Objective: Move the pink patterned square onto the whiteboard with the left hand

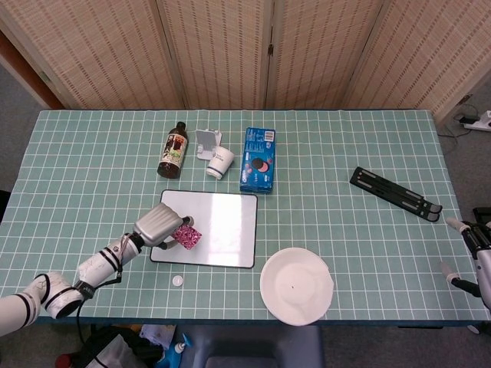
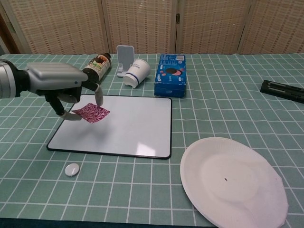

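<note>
Now | left hand (image 2: 64, 88) pinches pink patterned square (image 2: 93, 113) by its edge | over whiteboard (image 2: 133, 128)

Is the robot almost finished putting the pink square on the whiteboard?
Almost. The left hand has the pink square pinched by one edge, already over the whiteboard, seemingly just above it. What is left is to lay it flat and let go. The right hand waits at the table edge.

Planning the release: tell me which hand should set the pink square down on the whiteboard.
Left. The left hand already holds the pink square above the whiteboard. The right hand sits at the table's right edge, empty.
</note>
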### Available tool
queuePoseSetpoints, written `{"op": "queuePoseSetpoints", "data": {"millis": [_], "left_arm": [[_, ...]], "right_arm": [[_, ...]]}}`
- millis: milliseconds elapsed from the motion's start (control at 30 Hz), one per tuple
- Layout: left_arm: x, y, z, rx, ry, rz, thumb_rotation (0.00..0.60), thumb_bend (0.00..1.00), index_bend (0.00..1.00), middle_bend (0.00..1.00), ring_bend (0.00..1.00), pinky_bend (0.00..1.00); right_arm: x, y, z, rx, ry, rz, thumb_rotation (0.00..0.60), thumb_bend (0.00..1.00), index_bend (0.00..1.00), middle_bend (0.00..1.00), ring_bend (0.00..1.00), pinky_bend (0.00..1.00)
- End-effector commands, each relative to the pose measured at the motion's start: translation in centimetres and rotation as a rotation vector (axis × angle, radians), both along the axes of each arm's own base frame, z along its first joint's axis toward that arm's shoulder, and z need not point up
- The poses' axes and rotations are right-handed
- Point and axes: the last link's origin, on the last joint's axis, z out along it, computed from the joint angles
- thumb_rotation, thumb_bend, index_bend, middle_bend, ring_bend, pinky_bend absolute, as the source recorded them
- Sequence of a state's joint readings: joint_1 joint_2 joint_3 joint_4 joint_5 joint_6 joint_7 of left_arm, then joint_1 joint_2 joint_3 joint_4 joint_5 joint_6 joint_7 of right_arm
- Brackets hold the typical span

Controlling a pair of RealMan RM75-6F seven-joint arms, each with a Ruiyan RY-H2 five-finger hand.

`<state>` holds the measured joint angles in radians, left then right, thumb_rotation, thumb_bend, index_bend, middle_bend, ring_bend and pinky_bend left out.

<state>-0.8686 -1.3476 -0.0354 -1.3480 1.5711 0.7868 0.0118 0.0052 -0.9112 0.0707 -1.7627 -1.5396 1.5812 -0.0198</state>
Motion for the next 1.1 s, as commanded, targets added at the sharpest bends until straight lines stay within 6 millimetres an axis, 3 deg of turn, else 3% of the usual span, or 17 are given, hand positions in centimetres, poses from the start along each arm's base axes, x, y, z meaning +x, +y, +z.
{"op": "queuePoseSetpoints", "data": {"millis": [33,200,367,733,933,1100], "left_arm": [[0.4,0.6,-0.9,0.003,0.037,-0.001,0.6,0.29,0.33,0.99,0.96,0.94],[0.1,1.0,-1.6,0.005,0.072,0.026,0.6,0.29,0.28,0.99,0.96,0.94],[-0.4,0.7,-1.1,0.019,0.082,0.039,0.6,0.29,0.2,0.99,0.96,0.94],[-2.8,-4.2,3.0,0.0,0.056,-0.098,0.6,0.29,0.31,0.99,0.96,0.94],[-3.7,-6.8,3.7,-0.058,0.067,-0.204,0.6,0.29,0.34,0.99,0.96,0.94],[-4.0,-8.2,3.1,-0.102,0.064,-0.252,0.6,0.28,0.35,0.99,0.96,0.94]], "right_arm": [[-0.1,0.0,0.0,-0.001,-0.001,0.0,0.6,0.19,0.2,0.26,0.23,0.27],[-0.2,0.2,0.1,-0.006,-0.002,-0.003,0.6,0.19,0.2,0.26,0.23,0.27],[-0.3,0.5,0.4,-0.018,-0.003,-0.01,0.6,0.19,0.2,0.26,0.23,0.27],[-0.4,0.4,0.2,-0.011,-0.007,-0.002,0.6,0.19,0.2,0.26,0.23,0.27],[-0.2,0.0,-0.1,-0.002,-0.01,0.008,0.6,0.19,0.2,0.26,0.23,0.27],[-0.1,-0.2,-0.3,0.005,-0.01,0.013,0.6,0.19,0.2,0.26,0.23,0.27]]}}
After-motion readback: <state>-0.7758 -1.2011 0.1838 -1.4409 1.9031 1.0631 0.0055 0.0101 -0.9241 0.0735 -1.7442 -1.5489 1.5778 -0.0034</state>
